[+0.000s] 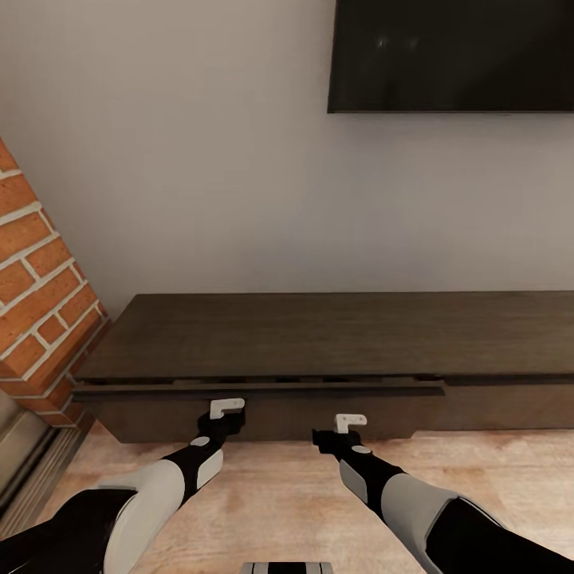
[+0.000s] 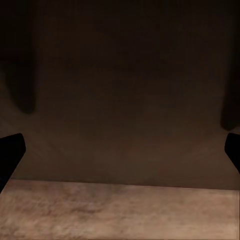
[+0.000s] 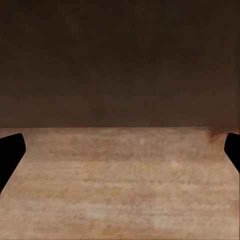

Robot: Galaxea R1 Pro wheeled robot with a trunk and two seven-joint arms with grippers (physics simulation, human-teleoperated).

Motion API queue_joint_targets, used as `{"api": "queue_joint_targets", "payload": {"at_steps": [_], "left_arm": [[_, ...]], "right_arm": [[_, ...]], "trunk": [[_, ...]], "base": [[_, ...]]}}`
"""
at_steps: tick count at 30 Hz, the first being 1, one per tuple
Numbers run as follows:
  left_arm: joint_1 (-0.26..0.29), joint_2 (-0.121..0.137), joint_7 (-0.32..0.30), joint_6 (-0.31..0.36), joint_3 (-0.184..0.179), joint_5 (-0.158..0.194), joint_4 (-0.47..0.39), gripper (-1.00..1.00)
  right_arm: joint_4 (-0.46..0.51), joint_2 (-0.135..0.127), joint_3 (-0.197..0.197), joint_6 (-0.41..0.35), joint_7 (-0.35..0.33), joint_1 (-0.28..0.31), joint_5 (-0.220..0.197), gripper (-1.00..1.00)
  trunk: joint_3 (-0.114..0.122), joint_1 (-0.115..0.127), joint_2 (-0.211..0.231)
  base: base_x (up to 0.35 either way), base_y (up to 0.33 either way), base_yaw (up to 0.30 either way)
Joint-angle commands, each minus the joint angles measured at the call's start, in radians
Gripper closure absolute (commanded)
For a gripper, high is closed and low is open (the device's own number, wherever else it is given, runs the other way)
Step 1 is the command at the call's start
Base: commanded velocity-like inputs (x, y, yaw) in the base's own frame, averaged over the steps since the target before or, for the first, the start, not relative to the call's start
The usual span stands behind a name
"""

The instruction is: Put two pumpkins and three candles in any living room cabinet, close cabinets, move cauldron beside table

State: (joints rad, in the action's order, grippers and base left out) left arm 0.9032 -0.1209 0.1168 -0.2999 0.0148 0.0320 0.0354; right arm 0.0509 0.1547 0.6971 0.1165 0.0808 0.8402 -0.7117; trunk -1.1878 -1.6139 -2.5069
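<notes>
Cabinet [image 1: 335, 339] low against wall ahead, front panel ajar along top edge. Left gripper [image 1: 226, 414] and right gripper [image 1: 344, 426] at panel face, fingers apart in wrist views. We judge closing underway: we push evenly with both, low, straight in.

I have both arms stretched forward and low, roughly parallel, the left arm [image 1: 151, 486] slightly further out than the right arm [image 1: 399, 486]; each wrist is level, its white bracket facing up; the left gripper [image 1: 226, 422] and the right gripper [image 1: 341, 437] both point straight ahead; in each wrist view I see the two dark fingertips [image 2: 10, 152] [image 3: 10, 150] at opposite edges, set wide apart with nothing between them.
</notes>
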Motion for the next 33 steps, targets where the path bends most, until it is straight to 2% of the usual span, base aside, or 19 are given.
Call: {"api": "queue_joint_targets", "payload": {"at_steps": [1, 33], "left_arm": [[0.002, 0.000, 0.001, -0.007, 0.004, 0.003, 0.003, -1.00], [0.002, 0.000, 0.001, -0.007, 0.004, 0.003, 0.003, -1.00]], "right_arm": [[0.000, 0.000, 0.008, 0.002, 0.004, 0.000, -0.008, -1.00], [0.000, 0.000, 0.010, 0.003, 0.004, 0.000, -0.008, -1.00]], "trunk": [[-0.001, 0.000, 0.000], [-0.001, 0.000, 0.000]], "base": [[0.166, 0.000, 0.000], [0.033, 0.000, 0.000]]}}
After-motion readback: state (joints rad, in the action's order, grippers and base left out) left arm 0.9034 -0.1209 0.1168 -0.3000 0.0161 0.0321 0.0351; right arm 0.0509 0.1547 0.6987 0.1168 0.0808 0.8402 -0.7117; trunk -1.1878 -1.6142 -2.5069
